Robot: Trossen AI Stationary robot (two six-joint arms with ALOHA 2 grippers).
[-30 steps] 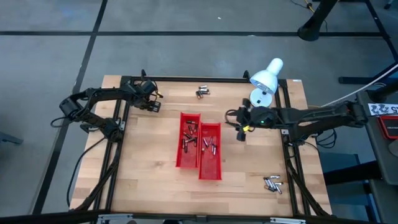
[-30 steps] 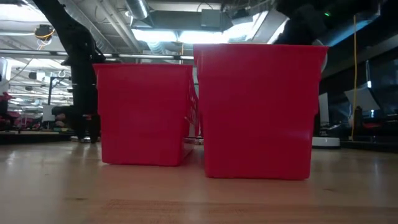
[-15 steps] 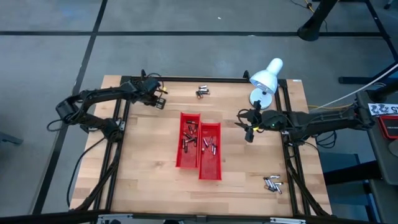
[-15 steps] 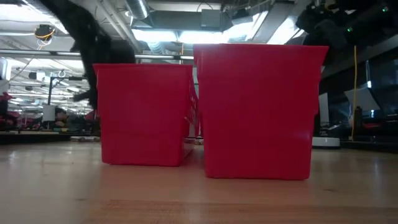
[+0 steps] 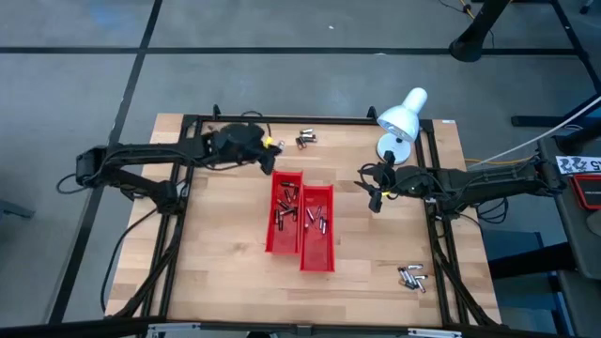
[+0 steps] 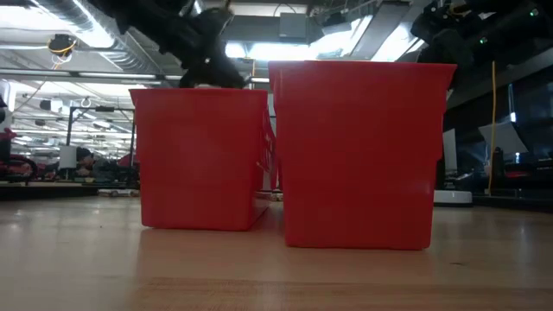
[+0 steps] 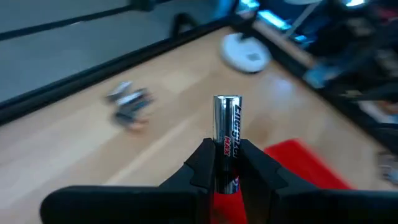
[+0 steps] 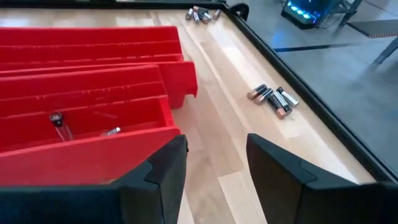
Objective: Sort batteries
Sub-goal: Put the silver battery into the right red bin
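Pinching battery (image 7: 227, 134), left gripper (image 7: 227, 163)

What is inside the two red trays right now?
Both red trays hold a few loose batteries lying on their floors. The low view shows only the tray walls, so nothing inside is visible there.

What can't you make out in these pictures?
- Low view: the red trays' walls hide their contents.
- High view: the batteries are too small to tell types apart.
- Left wrist view: the held battery's lower end sits hidden between the left gripper's fingers; background blurred.
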